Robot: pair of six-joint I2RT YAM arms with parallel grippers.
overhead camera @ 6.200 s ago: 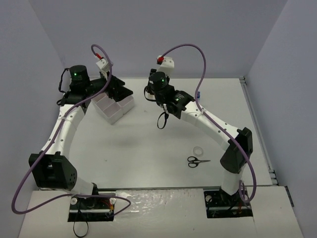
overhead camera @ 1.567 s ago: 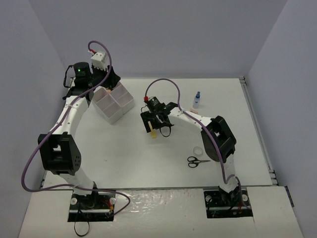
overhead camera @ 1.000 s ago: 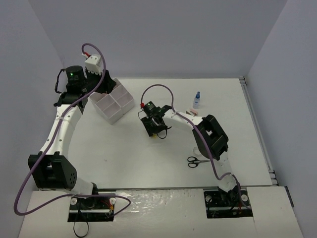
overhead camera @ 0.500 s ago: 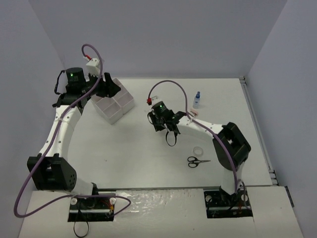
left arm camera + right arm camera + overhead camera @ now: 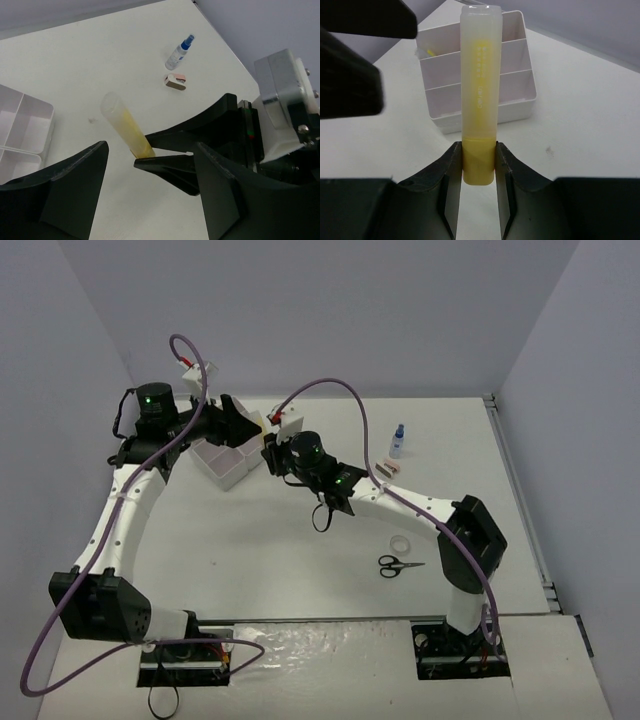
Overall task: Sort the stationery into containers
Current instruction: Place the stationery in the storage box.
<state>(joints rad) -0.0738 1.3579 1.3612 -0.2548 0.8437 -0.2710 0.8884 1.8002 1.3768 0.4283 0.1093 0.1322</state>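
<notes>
right pincer (image 5: 478,167) pinching highlighter (image 5: 479,95) by base, presenting it, likely for handover | left pincer (image 5: 243,425) facing it, spread wide | tray (image 5: 530,100) sitting far-left

My arms: white tubular links (image 5: 118,515), black joint housings (image 5: 478,540), green status lamps (image 5: 149,395) lit on two. From each wrist runs a purple cable (image 5: 335,387). My pincer fingers (image 5: 447,185) are matte black.

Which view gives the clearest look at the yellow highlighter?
Right wrist: the yellow highlighter fills the centre, full length, clamped at its base by the right gripper, with the white tray behind. Left wrist shows it tilted from the side, base hidden in those jaws. Top external shows only a yellow speck by the tray.
</notes>
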